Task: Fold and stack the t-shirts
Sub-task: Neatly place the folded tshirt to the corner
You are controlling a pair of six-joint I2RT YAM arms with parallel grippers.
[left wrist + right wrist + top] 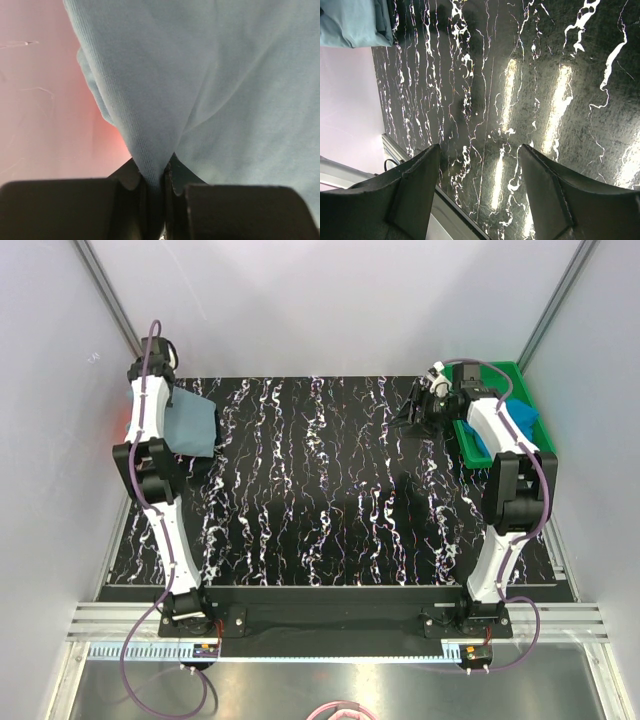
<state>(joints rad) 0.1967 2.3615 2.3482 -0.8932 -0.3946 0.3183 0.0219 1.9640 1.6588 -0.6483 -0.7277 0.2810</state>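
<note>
Cloth of the grey-blue t-shirt (192, 425) shows bunched at the far left of the black, white-veined table (330, 500), partly under the left arm. It hangs from the left gripper, which is raised above the tabletop. In the left wrist view a fold of it is drawn to a point between the fingers of the left gripper (155, 182), which are pressed together on the fabric. The rest of the shirt spreads away from the pinch.

Across the table, the right gripper (480, 150) hovers at the far right with its fingers spread wide, only bare tabletop between them. Just right of it, at the far right edge, stands the green tray (527, 385), holding the bright blue t-shirt (524, 418), which the right arm partly hides.
</note>
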